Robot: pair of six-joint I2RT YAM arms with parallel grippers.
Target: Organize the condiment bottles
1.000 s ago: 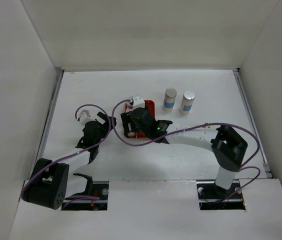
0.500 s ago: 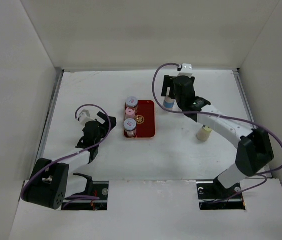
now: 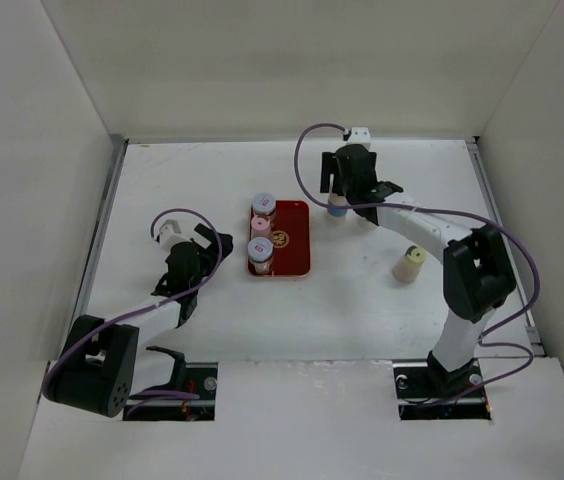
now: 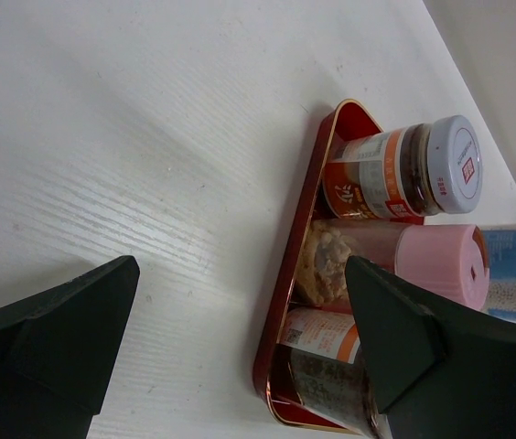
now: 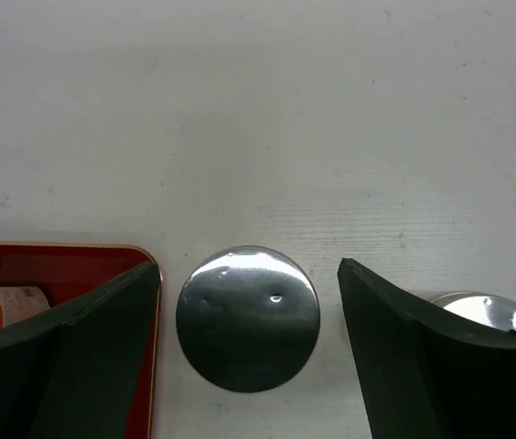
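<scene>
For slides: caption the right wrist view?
Open right claw straddles a silver-capped cylindrical jar beside the red rectangular tray.

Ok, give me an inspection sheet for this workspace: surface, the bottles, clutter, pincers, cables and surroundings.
Surface: white table, no spills seen.
Job's things: far purple-lidded jar, pink-lidded jar and near purple-lidded jar stand in a row along the left side of the red tray. First silver-capped jar and second silver-capped jar stand on the table just right of the tray. Cream-yellow jar stands alone further right, nearer the arms.
Clutter: nothing seen.
Pincers: left pincer open, empty, left of the tray. Right pincer open, fingers either side of the first silver-capped jar, gaps showing.
Cables: left purple cable and right purple cable loop above the wrists.
Surroundings: white walls on three sides.
</scene>
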